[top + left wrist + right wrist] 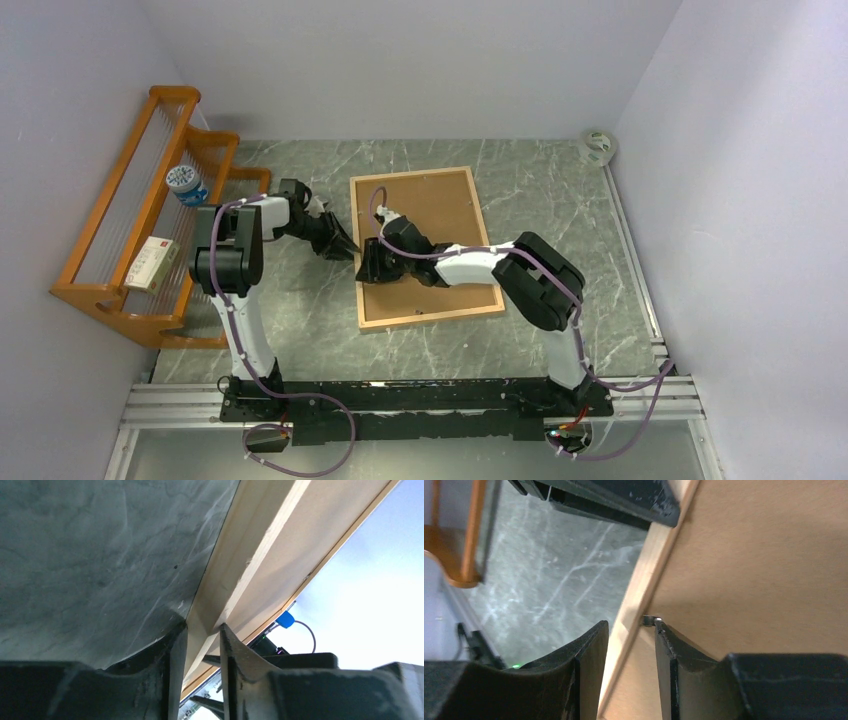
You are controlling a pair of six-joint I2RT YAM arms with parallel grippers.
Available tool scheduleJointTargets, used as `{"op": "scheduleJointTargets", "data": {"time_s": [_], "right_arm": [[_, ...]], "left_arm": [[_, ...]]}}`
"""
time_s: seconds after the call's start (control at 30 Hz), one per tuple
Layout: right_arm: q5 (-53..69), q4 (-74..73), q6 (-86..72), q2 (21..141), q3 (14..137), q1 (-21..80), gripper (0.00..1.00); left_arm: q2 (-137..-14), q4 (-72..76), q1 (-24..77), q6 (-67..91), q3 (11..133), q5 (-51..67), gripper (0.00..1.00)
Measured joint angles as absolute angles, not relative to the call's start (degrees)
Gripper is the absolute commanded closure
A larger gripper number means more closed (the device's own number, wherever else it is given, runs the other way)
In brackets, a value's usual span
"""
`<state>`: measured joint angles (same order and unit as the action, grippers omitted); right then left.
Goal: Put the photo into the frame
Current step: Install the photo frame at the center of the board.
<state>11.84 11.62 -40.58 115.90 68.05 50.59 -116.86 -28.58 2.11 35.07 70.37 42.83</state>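
Note:
The frame point(412, 177) lies flat mid-table, back side up, with a brown backing board point(430, 215) filling it. The photo is hidden. My left gripper point(350, 247) sits at the middle of the frame's left edge. In the left wrist view its jaws point(202, 627) stand open astride the light-wood rail point(260, 545). My right gripper point(368, 268) reaches across the board to the same edge, slightly nearer. It is open point(630, 625) around the rail point(649, 565), one fingertip against a small metal tab point(649, 620) on the board point(764, 570).
An orange wooden rack point(120, 230) stands along the left wall, holding a blue-and-white can point(186, 183) and a small box point(152, 262). A roll of tape point(598, 147) lies in the far right corner. Walls close in on three sides.

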Motion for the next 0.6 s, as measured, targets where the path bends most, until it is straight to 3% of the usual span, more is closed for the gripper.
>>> {"op": "scheduleJointTargets", "data": {"time_s": [0.2, 0.43, 0.6], "right_arm": [[6.2, 10.9, -30.6, 111.9, 65.5, 50.5, 0.57], [1.9, 6.3, -17.3, 110.7, 66.0, 51.1, 0.51], [0.4, 3.8, -10.6, 112.6, 68.4, 53.3, 0.47]], "left_arm": [[-116.9, -31.6, 3.0, 33.2, 71.1, 42.1, 0.61], [-116.4, -32.4, 3.1, 32.2, 70.4, 42.2, 0.78], [-115.3, -32.6, 2.8, 31.2, 69.6, 42.2, 0.82]]}}
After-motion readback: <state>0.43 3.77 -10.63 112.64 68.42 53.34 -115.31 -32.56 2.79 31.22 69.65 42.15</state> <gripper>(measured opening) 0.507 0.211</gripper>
